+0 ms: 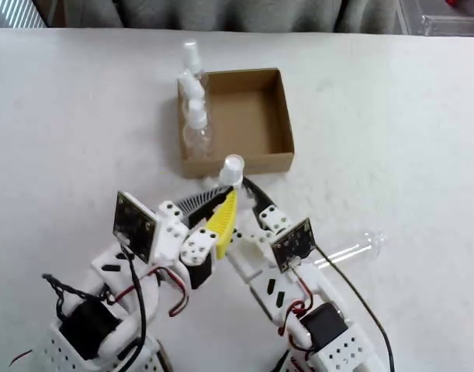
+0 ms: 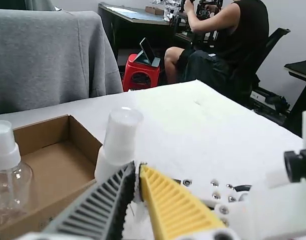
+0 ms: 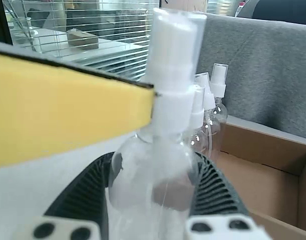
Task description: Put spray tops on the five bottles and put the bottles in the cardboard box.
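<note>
Table (image 1: 392, 116): white; carries all I list here
Cardboard box (image 1: 268, 163): open-topped; far middle of the table
Left gripper (image 2: 136, 175): grey and yellow fingers pinched almost together on the spray top (image 2: 117, 140) of the held bottle (image 3: 142, 170)
Right gripper (image 3: 155, 187): black fingers part-spread, clasped round that bottle's clear body
Boxed bottles (image 1: 196, 108): I count three, topped; upright in a row at one side wall of the box
Held bottle: upright; just before the box's near wall, outside it
Loose bottle (image 1: 353, 249): clear; on its side beside the right arm, well apart from the box
Spray top: white, clear cap; on the neck, though I cannot tell how firmly
</note>
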`<state>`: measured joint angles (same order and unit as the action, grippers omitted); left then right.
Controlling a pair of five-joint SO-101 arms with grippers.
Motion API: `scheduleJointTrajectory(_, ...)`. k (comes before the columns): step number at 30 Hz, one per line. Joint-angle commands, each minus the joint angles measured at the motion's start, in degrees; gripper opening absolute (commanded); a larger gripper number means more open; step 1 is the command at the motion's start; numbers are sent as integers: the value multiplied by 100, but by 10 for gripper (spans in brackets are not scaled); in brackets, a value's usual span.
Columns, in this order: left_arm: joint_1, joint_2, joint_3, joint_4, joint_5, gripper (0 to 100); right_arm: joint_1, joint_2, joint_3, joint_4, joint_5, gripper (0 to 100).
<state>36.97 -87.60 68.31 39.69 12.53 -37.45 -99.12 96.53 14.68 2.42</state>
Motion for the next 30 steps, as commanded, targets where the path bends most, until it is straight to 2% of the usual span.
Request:
scheduleJointTrajectory(1,13,-4,-369,-88,-35,20,31,-75,53,4,-53,16)
scheduleJointTrajectory(11,13,-13,-1327,1424,-44,20,75,-75,53,4,-44,16)
scheduleJointTrajectory(15,13,-163,-1512,1978,-79,20,330,-75,53,-40,-44,16)
scheduleJointTrajectory(18,13,-558,-1345,2295,-563,20,593,-84,44,-48,-44,16)
scheduleJointTrajectory(25,13,-1719,-132,2136,-730,20,954,-75,26,-418,-26,16)
scheduleJointTrajectory(30,31,-1745,369,2040,-730,20,1147,-75,-97,-998,-9,16)
